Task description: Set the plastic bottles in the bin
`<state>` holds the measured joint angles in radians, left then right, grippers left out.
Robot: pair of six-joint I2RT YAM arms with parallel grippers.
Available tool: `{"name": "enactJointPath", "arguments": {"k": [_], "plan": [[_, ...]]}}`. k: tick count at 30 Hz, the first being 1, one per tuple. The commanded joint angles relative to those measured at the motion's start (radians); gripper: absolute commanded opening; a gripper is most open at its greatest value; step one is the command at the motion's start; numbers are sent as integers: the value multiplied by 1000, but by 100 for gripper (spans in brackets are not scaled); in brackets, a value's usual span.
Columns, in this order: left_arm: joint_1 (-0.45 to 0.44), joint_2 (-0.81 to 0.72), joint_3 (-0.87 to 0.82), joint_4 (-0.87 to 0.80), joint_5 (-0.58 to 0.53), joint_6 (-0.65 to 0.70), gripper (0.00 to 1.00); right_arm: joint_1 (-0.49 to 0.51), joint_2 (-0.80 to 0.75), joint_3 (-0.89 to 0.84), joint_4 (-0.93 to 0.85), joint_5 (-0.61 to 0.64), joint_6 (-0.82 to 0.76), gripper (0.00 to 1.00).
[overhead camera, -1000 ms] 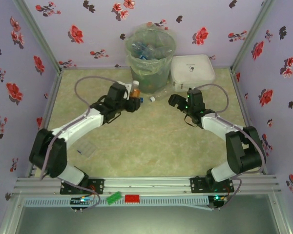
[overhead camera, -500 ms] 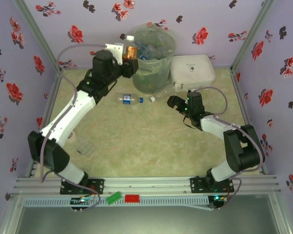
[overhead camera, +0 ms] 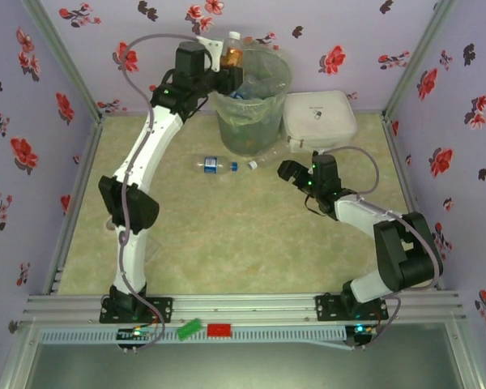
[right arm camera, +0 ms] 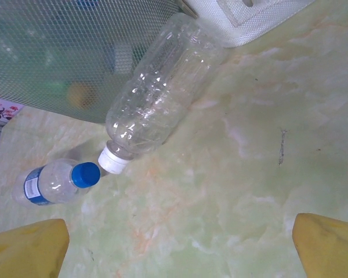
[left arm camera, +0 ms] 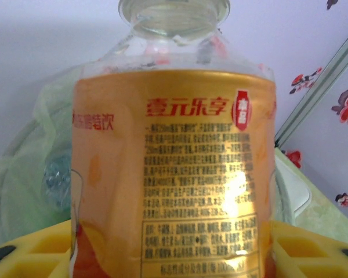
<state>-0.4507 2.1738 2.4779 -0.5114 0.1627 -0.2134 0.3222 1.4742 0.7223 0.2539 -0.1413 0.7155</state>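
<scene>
Left arm stretched high, the left tool (overhead camera: 226,73) clamping the orange bottle (overhead camera: 232,53) upright above the rim of the bin (overhead camera: 285,78). The right tool (overhead camera: 290,170) stood wide open near a clear bottle (right arm camera: 156,87).

Lilac walls (overhead camera: 348,24) with red flowers (overhead camera: 334,58) (some dark), pale green marbled floor (overhead camera: 227,243).

White arms (overhead camera: 146,154) have black joints (overhead camera: 117,203), grey cables (overhead camera: 123,61).
</scene>
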Motion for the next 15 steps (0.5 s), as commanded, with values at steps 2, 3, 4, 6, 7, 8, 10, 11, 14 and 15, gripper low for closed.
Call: {"name": "enactJointPath", "arguments": {"k": [2,3,4,6,7,8,10,11,14,15], "plan": [[16,110,152,-100,37,-9,38,-4,-61,-30,-29,22,-3,100],[18,123,161,-95,40,-17,38,-3,-71,-34,-31,23,-4,100],[18,131,164,-89,45,-26,39,-4,-80,-38,-36,25,-4,100],[17,136,160,-74,48,-43,56,-4,-101,-43,-44,32,-7,100],[18,136,158,-68,50,-52,69,-3,-110,-44,-49,37,-10,100],[18,133,156,-60,53,-62,82,-4,-116,-46,-52,41,-13,100],[17,126,156,-48,61,-67,96,-3,-119,-47,-56,49,-18,100],[14,117,155,-44,63,-65,99,-4,-116,-46,-55,52,-17,100],[7,79,134,-21,63,-56,100,-4,-88,-35,-49,51,-3,100],[4,59,121,-12,63,-49,100,-4,-74,-28,-42,51,9,100]]}}
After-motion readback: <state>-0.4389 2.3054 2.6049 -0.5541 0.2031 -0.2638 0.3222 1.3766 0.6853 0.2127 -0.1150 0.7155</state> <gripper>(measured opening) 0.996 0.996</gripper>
